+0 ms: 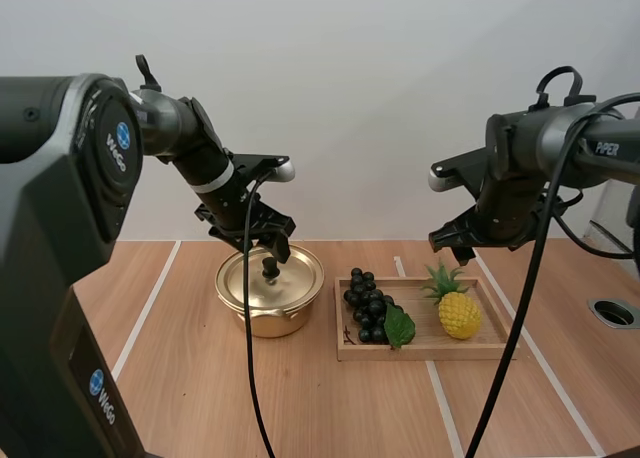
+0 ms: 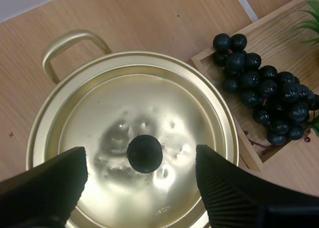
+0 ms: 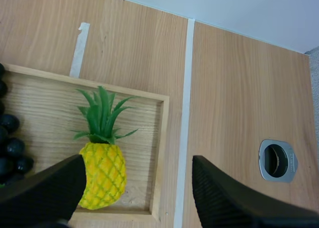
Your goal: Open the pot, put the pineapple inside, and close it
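So the gold pot (image 1: 270, 300) sits on the tabletop (image 1: 180, 378) with its lid (image 2: 124, 113) on, just to the left of the wooden tray (image 1: 420, 350). The left gripper (image 1: 267, 246) hangs right over the lid, and in the left wrist view its fingers (image 2: 50, 183) stand wide apart, one on each side of the little black knob (image 2: 144, 153), not touching it. The pineapple (image 1: 458, 314) lies on its side in the right half of the tray. Its long axis runs roughly front to back across the tabletop, with the green crown pointing toward the far edge of the tray and leaning a bit toward the pot side, and the yellow body end toward the arms' bases. A bunch of dark grapes (image 1: 367, 303) with a green leaf fills the left half of the tray, between the pot and the pineapple and clear of the fruit. The right gripper (image 1: 452, 248) hovers above the tray over the body end of the pineapple. Its fingers (image 3: 45, 193) are spread open too, holding nothing, and in the right wrist view the yellow body shows just beside one of them.
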`<state>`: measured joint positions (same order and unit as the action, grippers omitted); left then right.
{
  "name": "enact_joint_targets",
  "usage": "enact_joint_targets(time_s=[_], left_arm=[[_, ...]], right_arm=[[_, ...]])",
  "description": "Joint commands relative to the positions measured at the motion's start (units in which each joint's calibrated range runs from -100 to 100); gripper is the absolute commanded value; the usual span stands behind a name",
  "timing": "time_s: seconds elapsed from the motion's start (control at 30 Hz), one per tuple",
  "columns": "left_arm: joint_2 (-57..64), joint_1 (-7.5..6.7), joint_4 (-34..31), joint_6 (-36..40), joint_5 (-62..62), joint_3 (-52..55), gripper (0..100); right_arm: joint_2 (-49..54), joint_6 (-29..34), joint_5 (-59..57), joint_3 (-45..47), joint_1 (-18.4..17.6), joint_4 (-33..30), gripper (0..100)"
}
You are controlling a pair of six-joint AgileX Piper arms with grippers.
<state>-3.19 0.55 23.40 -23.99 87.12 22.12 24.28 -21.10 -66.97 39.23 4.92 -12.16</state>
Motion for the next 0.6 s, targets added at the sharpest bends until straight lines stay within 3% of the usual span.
enact_joint_targets(time_s=[0.0, 0.2, 0.43, 0.57], left_arm=[[-0.9, -0.12, 0.7, -0.5, -0.6, 0.1, 100], [-2.6, -0.38, 0.3, -0.8, -0.2, 0.1, 100], [-2.6, -3.82, -7.6, 1.9, -4.2, 0.1, 100], [-2.6, -4.84, -9.9, 3.4, -4.7, 0.1, 100]], right_arm=[[-0.3, -0.1, 2.1, 0.4, 0.2, -0.2, 100], [-1.5, 0.2, 2.5, 0.4, 0.2, -0.2, 100], [-2.5, 0.2, 2.9, 0.6, 0.2, -0.2, 100], [-2.5, 0.2, 3.0, 0.5, 0.2, -0.2, 100]])
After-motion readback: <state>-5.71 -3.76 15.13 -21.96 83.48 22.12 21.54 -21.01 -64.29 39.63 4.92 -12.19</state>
